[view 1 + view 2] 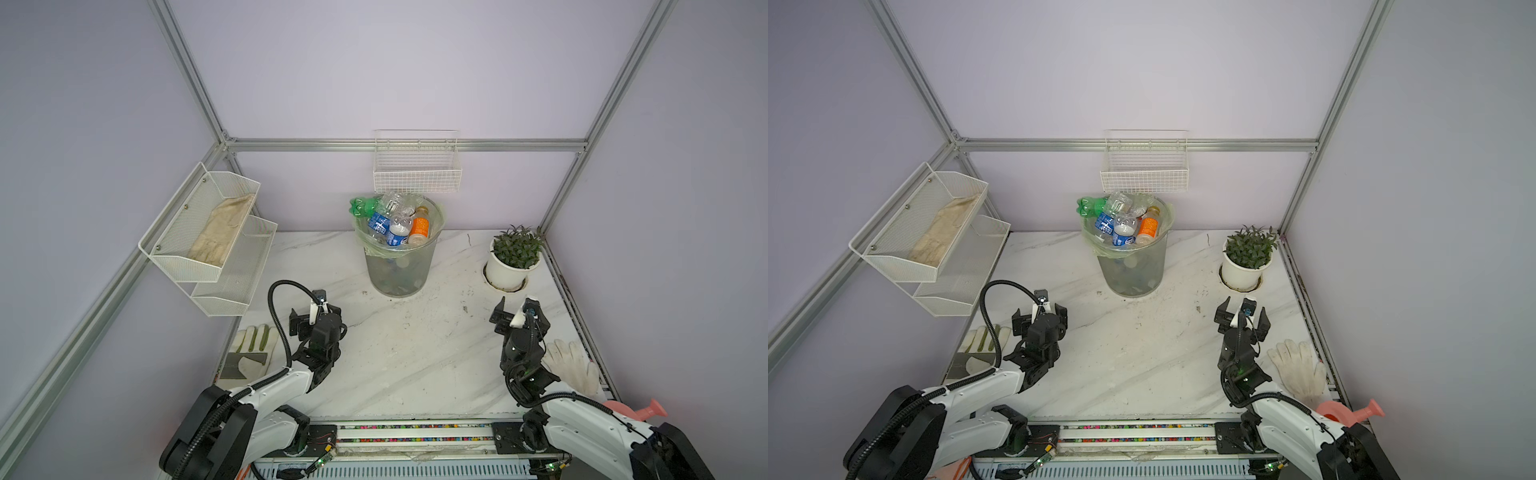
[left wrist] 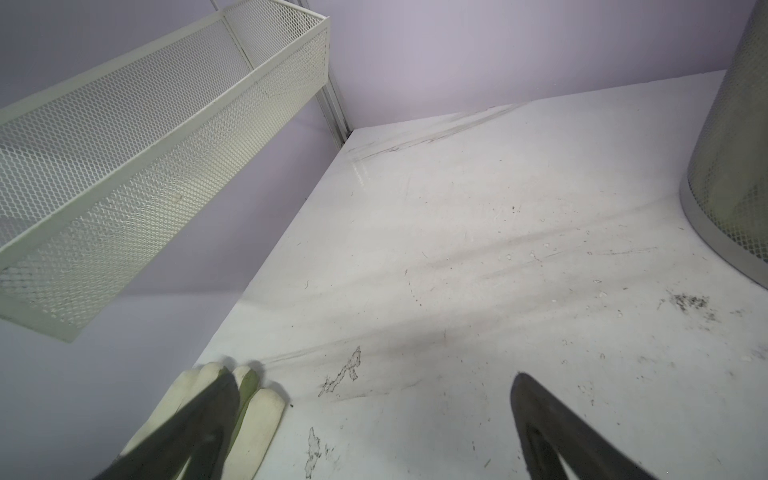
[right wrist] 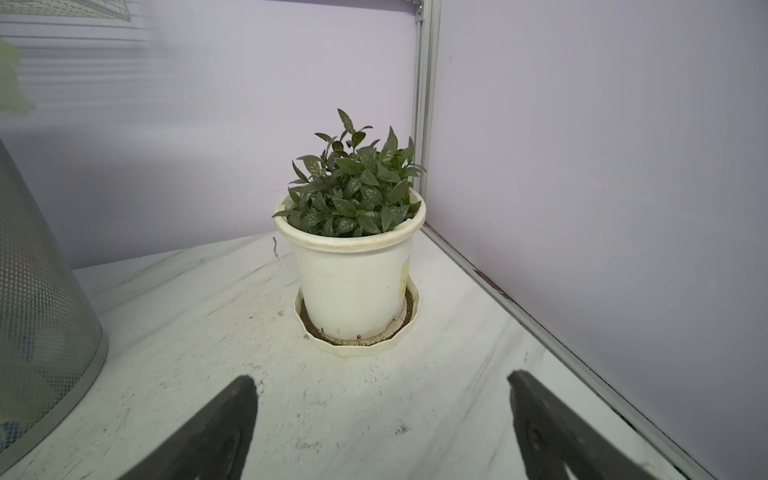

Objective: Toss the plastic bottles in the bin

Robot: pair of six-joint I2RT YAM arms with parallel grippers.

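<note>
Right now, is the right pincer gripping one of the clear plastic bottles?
No: in the right wrist view the right pincer stands wide open, only white marble tabletop showing between its black fingers.

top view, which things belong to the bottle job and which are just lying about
Job: small clear plastic bottles with blue or orange labels, green plastic bottle, tall grey wire-mesh bin holding them.
Lying about: white wire wall basket, white mesh two-tier shelf, beige glove inside, potted green plant, white-and-green work glove, white knit glove.
</note>
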